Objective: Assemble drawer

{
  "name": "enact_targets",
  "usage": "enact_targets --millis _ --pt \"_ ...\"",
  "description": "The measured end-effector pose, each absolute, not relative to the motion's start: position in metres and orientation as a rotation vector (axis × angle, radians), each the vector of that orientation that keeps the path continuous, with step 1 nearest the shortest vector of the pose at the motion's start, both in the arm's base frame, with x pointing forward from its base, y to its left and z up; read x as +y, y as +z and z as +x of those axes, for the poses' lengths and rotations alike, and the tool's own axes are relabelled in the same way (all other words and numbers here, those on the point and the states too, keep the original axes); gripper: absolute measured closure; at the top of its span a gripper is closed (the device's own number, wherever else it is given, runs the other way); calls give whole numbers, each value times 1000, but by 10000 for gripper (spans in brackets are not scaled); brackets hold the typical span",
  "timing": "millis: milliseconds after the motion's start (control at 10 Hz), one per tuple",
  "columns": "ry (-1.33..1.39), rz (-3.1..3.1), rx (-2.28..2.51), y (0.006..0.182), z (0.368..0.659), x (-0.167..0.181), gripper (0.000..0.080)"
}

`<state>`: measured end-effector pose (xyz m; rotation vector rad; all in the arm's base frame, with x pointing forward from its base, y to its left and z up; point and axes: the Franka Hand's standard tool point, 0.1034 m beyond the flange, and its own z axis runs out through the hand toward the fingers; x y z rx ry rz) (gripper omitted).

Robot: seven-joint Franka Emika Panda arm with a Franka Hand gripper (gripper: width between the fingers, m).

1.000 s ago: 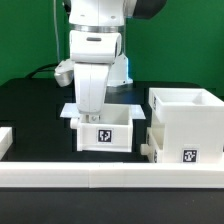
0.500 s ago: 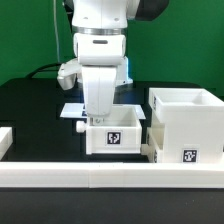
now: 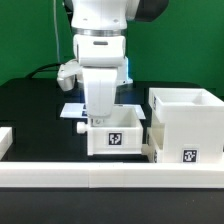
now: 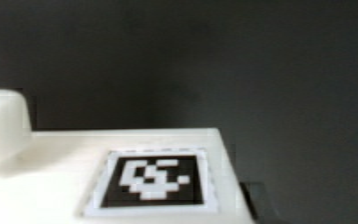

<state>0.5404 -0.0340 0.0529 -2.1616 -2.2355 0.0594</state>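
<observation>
Claw [image 3: 97,116] reaches down into small tray [image 3: 116,135] on black tabletop [image 3: 30,105]; tall housing [image 3: 186,125] just beside tray, 3 o'clock.

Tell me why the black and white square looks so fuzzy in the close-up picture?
In the wrist view the tag is very near the lens, so it and the white tray wall under it blur. In the exterior view the same tray and the housing look sharp and evenly lit.

black table [image 3: 30,105], white border rail [image 3: 100,180], green backdrop [image 3: 30,35]
</observation>
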Motion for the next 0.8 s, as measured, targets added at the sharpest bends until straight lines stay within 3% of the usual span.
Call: enact_targets --millis 800 --pt "50 -2157 -2240 53 542 -25 755"
